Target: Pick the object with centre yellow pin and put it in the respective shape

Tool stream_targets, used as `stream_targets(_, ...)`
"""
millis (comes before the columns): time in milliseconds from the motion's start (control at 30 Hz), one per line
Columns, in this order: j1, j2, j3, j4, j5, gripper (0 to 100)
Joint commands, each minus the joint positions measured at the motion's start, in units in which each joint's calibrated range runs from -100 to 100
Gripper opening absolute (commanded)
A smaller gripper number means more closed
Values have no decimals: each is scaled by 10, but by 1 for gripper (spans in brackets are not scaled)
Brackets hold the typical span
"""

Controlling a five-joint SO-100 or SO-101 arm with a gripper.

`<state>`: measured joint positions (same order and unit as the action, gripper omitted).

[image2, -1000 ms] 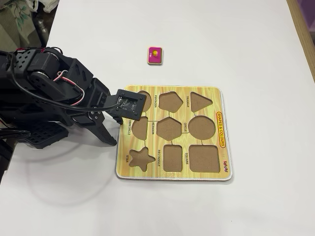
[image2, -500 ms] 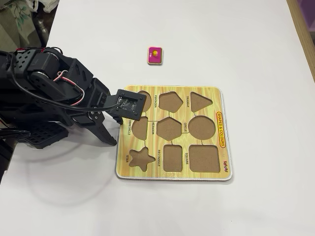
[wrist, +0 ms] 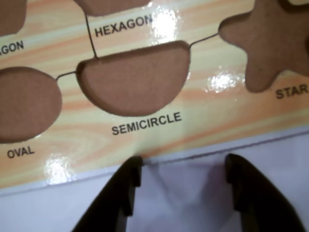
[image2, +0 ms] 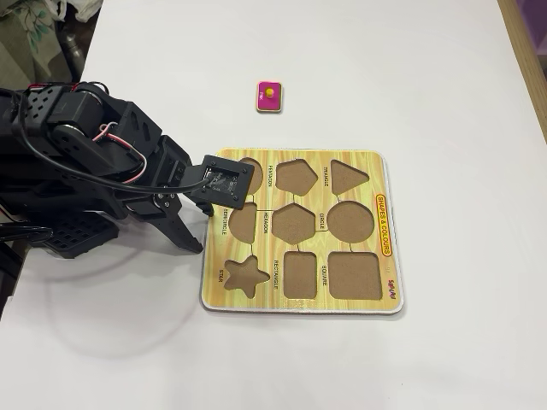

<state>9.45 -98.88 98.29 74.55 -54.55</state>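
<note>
Wrist view: gripper [wrist: 181, 166], jaws spread and empty, is held at the puzzle board [wrist: 145, 140] edge below the SEMICIRCLE cutout [wrist: 133, 79]. Fixed view: pink piece [image2: 269, 96] is seen lying on the table [image2: 427, 85], well apart from the board; RECTANGLE cutout [image2: 302, 273] is unfilled. Risk is judged: the low knob may be slipped off, or the SQUARE cutout [image2: 354, 275] mistaken for it.
</note>
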Motion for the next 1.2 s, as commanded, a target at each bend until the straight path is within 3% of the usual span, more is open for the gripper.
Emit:
stream_targets(0, -1, 4, 3, 10, 1, 20)
stream_targets(367, -4, 14, -31, 13, -5, 20)
stream_targets(833, -6, 254, -340, 19, -5, 20)
stream_targets(1167, -146, 421, -511, 20, -4, 20)
